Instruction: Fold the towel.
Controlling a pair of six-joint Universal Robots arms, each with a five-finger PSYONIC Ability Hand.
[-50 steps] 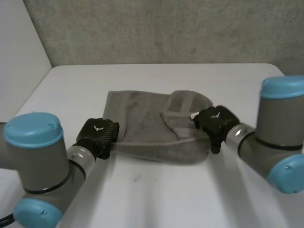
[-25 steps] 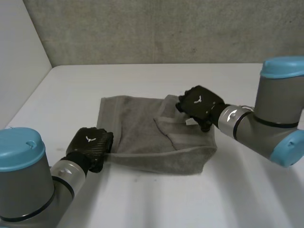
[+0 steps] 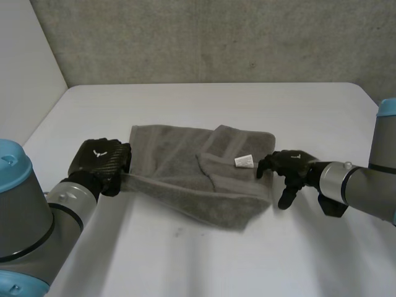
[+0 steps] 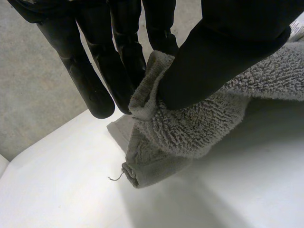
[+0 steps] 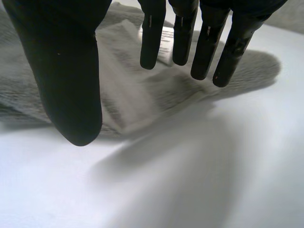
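Left hand point(image 3: 99, 164): at the towel's near left corner, nearer the left edge of the worktop point(image 3: 204, 260) than a second ago. Left wrist view: thumb and fingers pinch that corner, and the terry bunches between them. The near hem runs taut and slightly lifted from this grip towards the right.

Towel point(image 3: 179, 167): grey, mid-worktop, partly folded. Its right part is turned over onto the middle with the white label point(image 3: 244, 161) facing up. The whole cloth has shifted a little left since the earlier frames.

Right hand point(image 3: 288, 170): half a second ago it was over the turned-over part; now it has pulled back and sits just beside the towel's right edge. Right wrist view: fingers straight and spread, holding nothing, with the cloth beyond the fingertips.

Judgement: the right side's fold-over is laid and released. It lies crooked and the near edge is uneven. The left corner is held, so the right end is probably next to be gripped.
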